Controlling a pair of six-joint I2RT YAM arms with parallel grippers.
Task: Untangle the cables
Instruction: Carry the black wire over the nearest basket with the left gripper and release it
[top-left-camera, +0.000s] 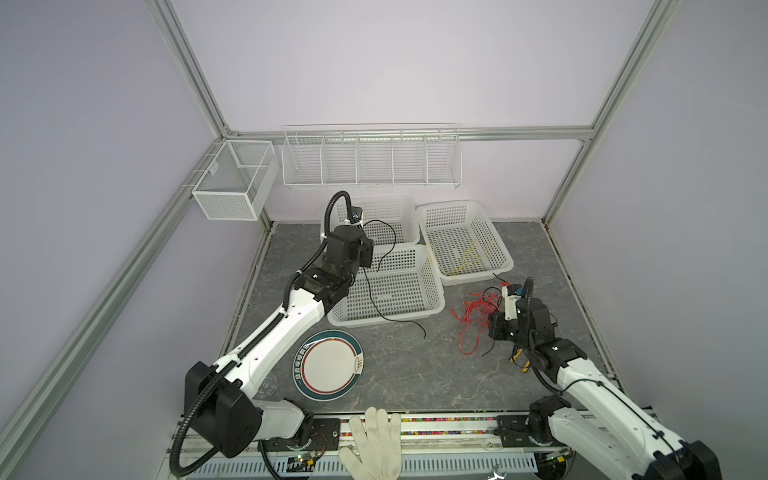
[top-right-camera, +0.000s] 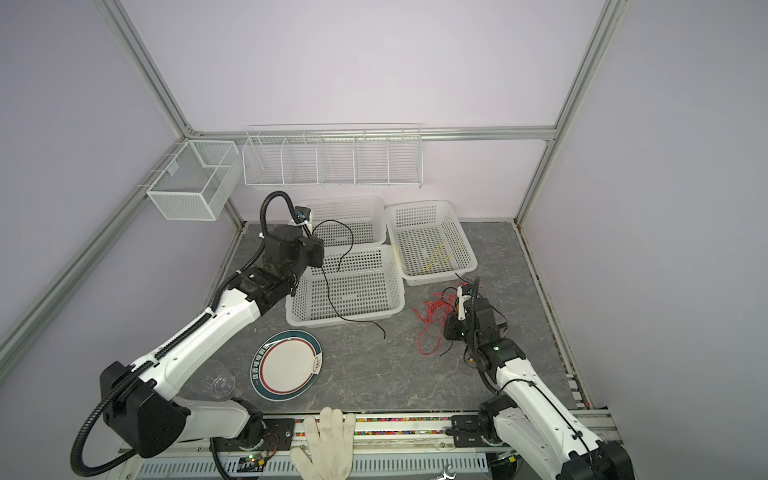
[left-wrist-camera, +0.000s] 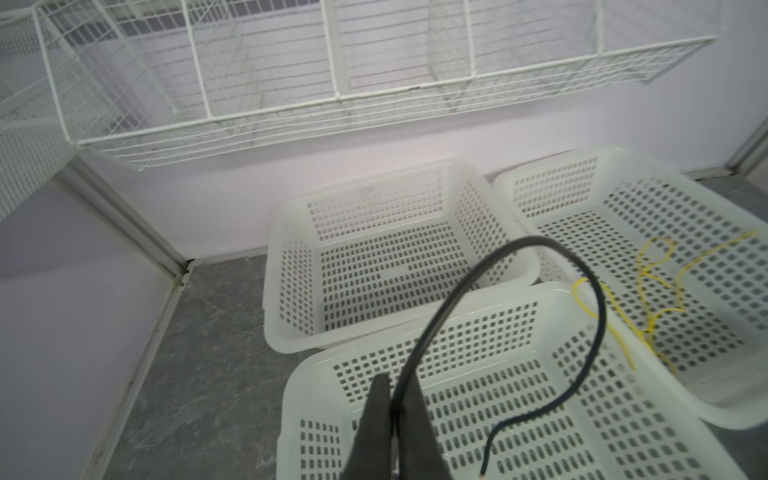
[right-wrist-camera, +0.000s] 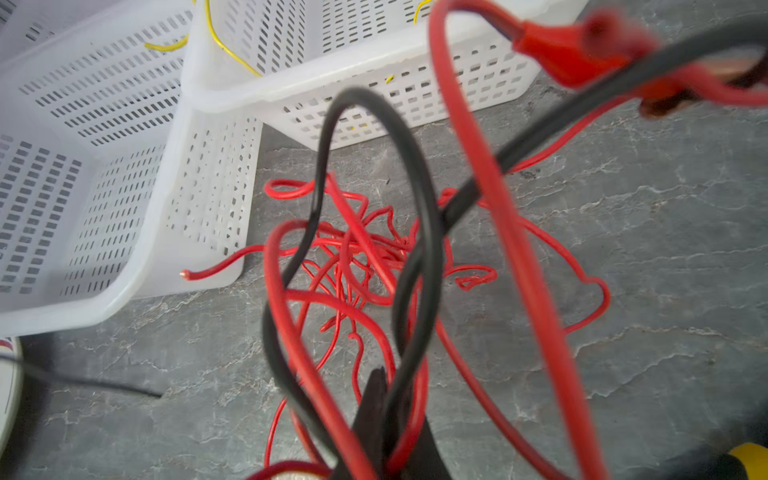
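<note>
Pinching a black cable (left-wrist-camera: 536, 241) between tightly pressed fingers, the left gripper (left-wrist-camera: 392, 388) hangs over the near basket (top-left-camera: 434, 276). That cable droops across the basket, and its end lies on the table (top-left-camera: 395, 374). Farther right, the right gripper (right-wrist-camera: 395, 395) is clamped on a second black cable (right-wrist-camera: 430, 241) rising out of the red cables (top-left-camera: 478, 309) tangled on the table. A yellow cable (top-left-camera: 467, 257) lies in the far right basket (top-left-camera: 505, 251).
</note>
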